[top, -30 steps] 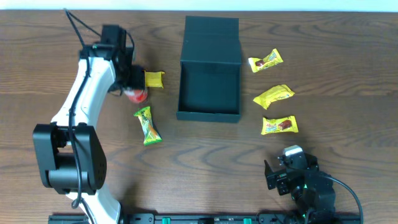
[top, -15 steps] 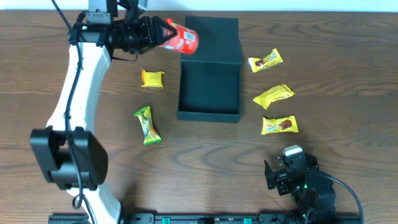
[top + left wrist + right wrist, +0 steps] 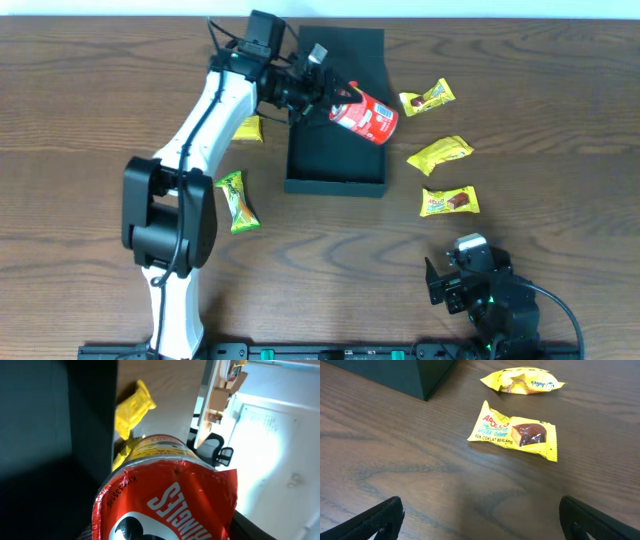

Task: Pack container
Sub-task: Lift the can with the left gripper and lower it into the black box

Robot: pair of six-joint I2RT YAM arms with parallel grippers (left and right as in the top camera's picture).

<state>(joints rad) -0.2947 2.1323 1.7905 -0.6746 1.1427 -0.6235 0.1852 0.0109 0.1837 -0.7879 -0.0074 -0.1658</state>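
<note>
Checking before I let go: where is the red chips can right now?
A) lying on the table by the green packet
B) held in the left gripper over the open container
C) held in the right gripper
B: in the overhead view the left gripper is clamped on the red can, which hangs off the table, overlapping the right side of the open container.

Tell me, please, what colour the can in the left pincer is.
The can is red with white lettering, clearest in the left wrist view.
</note>
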